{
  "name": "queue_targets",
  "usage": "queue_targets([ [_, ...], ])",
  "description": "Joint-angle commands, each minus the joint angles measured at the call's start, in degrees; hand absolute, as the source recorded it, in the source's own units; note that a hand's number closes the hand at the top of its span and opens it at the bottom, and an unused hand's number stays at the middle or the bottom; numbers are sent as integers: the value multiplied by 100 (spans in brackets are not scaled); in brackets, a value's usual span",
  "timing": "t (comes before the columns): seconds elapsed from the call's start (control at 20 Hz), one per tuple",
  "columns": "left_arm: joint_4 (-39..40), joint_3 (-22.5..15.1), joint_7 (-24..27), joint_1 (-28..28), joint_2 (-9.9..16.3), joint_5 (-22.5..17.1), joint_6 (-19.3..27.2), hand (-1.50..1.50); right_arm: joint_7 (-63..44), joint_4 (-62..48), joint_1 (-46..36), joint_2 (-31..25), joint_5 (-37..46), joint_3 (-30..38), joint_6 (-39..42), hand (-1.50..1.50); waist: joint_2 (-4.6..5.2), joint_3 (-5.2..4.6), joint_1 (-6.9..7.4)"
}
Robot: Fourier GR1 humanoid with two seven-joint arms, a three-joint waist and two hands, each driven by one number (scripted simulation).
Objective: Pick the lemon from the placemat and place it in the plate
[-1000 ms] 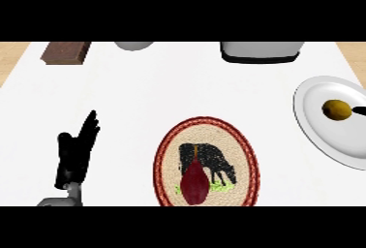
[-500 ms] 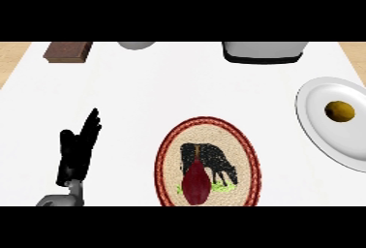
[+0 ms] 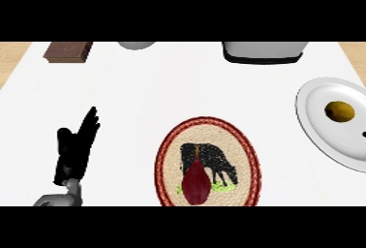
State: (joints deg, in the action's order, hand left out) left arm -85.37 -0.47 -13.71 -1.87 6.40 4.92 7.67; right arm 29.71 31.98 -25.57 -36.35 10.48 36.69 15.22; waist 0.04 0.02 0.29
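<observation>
Already the lemon (image 3: 340, 111) lies in the plate (image 3: 318, 125) at the surface's right edge.
Left robot hand (image 3: 74, 147), fingers straight and together, rests near the left edge beside the placemat (image 3: 208, 162).

No text, label, brand, number or sign can be read on anything here

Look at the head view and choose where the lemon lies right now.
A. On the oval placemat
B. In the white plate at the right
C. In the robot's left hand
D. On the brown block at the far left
B: the lemon rests inside the white plate at the right edge, apart from the placemat, while the left hand stands open and holds nothing.
</observation>
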Motion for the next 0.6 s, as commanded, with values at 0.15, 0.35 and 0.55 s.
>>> queue_targets([
  [0.15,626,-20,543,-76,-231,90,34,0,48,-540,-212,-109,185,-296,-661,-150,18,2,17],
  [0.35,147,-11,101,-60,-188,129,58,0,225,-558,-48,102,38,-430,-914,-150,4,1,5],
  [0.55,-63,-98,-40,-13,-251,221,128,0,497,-1179,-74,-354,65,-370,-844,-150,15,5,26],
])
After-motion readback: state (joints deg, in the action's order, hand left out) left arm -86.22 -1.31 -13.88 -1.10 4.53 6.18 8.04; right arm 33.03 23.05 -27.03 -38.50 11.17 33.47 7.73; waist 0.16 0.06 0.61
